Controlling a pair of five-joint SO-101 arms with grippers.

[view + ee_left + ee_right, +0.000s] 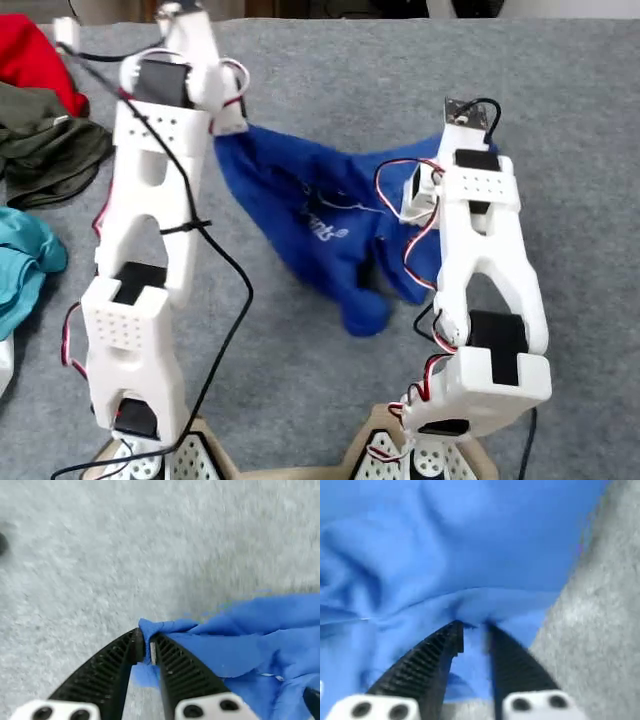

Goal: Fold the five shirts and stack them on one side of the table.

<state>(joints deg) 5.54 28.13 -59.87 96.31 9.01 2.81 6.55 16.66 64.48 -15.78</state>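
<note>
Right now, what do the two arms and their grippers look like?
Both the left arm and right arm are white plastic shells with grids of holes, black servo blocks at the joints and looping red, white and black wires. A black cable trails down the left one. The left gripper and right gripper have black ribbed fingers on white mounts.

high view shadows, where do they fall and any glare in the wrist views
High view: dark shadow in a fold of the blue shirt, no glare. Left wrist view: grey table cover evenly lit, no glare. Right wrist view: soft shading along the shirt's creases.
</note>
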